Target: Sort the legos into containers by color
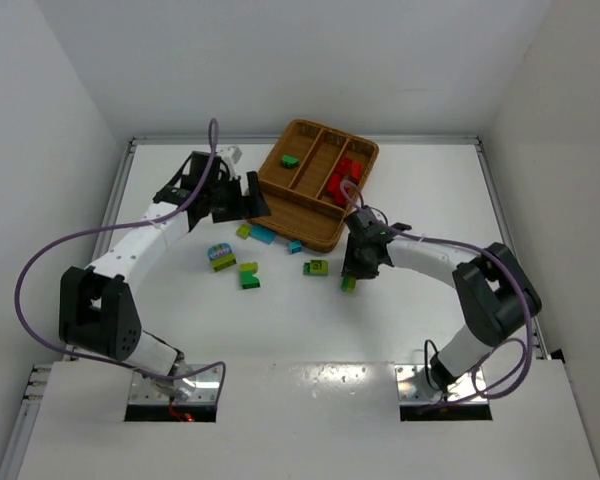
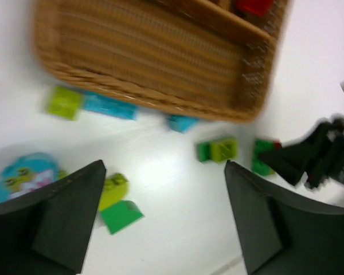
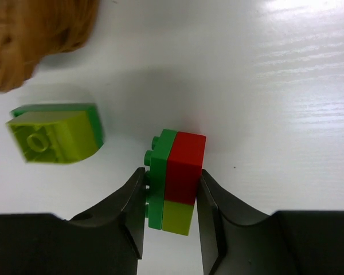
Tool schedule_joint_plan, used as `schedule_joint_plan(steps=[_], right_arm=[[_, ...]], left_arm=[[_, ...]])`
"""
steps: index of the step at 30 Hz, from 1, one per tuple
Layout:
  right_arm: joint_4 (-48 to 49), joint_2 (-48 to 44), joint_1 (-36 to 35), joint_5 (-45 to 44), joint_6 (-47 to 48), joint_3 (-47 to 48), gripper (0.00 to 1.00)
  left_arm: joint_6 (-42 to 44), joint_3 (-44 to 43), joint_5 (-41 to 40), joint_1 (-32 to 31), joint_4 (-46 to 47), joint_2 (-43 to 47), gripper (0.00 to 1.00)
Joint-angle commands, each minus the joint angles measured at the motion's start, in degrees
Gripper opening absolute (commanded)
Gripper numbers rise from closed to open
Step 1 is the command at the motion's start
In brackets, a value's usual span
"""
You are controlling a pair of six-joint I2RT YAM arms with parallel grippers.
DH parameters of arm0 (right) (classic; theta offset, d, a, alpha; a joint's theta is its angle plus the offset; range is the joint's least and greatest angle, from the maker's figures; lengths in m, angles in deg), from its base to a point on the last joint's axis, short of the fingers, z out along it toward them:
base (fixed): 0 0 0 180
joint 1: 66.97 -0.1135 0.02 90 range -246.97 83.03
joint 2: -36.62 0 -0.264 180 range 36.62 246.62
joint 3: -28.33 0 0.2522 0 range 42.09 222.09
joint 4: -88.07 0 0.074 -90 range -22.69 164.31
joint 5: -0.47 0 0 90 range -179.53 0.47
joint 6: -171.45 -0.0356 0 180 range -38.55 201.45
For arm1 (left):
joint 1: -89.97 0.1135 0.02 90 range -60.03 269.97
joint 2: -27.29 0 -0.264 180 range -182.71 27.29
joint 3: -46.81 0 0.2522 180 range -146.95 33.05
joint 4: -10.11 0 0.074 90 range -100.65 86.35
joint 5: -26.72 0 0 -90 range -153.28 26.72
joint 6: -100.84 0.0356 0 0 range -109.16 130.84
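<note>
1. Two white side walls and a white back wall close in a smooth white counter [image 1: 430, 190].
2. One brown wicker tray [image 1: 335, 133] sits on it at the far middle, turned at an angle and split into three long compartments and a wide one along the near side.
3. My left arm [image 1: 130, 245] reaches far and bends to the right. Its wrist hangs by the tray's near-left edge. My left jaws are released, spread wide with nothing between them, above the loose bricks. That wrist view is blurred.
4. My right arm [image 1: 430, 262] folds in from the right, with its wrist pointing down just near of the tray's nearest corner. My right jaws are clenched on a small stack [image 3: 175, 180], one pad against each long side.
5. The stack is a green brick with a red piece and a lime piece on its face. I cannot tell whether it rests on the counter or sits just above it. It is just right of a green-and-lime brick [image 3: 54, 132], with a gap between them.
6. In the tray, a green brick [image 1: 290, 160] lies in the left compartment and several red bricks [image 1: 342, 178] lie in the right one.
7. Along the tray's near-left edge lie a lime brick [image 1: 243, 231], a light blue brick [image 1: 263, 235] and a smaller blue brick [image 1: 295, 246].
8. Nearer to me are a printed blue brick [image 1: 220, 257] and a lime-and-green pair [image 1: 248, 275].
</note>
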State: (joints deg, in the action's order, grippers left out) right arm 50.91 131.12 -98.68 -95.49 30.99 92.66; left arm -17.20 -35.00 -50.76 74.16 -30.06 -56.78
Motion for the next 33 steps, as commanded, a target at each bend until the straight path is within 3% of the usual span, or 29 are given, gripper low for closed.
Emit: schedule_joint_plan(steps=[1,3,4,7,12,18,23,29,33], right_arm=[[3.9,-7.9,-0.4,2.9,6.3,0.6,0.12],[6.9,-12.4,0.2,6.1,11.3,-0.1,0.12],[7.7,-13.7,0.2,6.7,12.9,-0.8,0.12],[11.6,-18.4,0.2,11.4,16.8,-2.9,0.12],[12.3,-19.6,0.2,18.2,19.9,-2.3,0.12],[12.3,-18.5,0.7,19.4,17.9,-1.1,0.14],[6.4,-13.9,2.5,16.9,12.1,5.1,0.14],[3.6,-11.9,2.0,13.8,1.3,7.9,0.14],[2.1,-13.0,1.4,10.8,-5.2,8.4,0.14]], left_arm=[[2.5,-0.2,19.0,-0.8,1.8,-2.3,0.93],[1.5,-0.2,27.0,-1.3,5.4,-3.6,0.94],[0.4,1.5,35.0,-1.8,7.8,-4.2,0.97],[-3.2,2.7,42.2,-3.3,15.0,-5.0,1.0],[-3.3,0.3,46.4,-7.5,15.5,-8.2,1.0],[-2.7,2.0,44.1,-10.5,16.0,-11.0,1.0],[-2.8,8.1,31.9,-11.0,17.7,-3.8,0.98],[-13.5,14.4,19.5,-12.8,28.5,-0.4,0.96],[-15.7,14.4,20.8,-14.2,31.9,-2.6,0.96]])
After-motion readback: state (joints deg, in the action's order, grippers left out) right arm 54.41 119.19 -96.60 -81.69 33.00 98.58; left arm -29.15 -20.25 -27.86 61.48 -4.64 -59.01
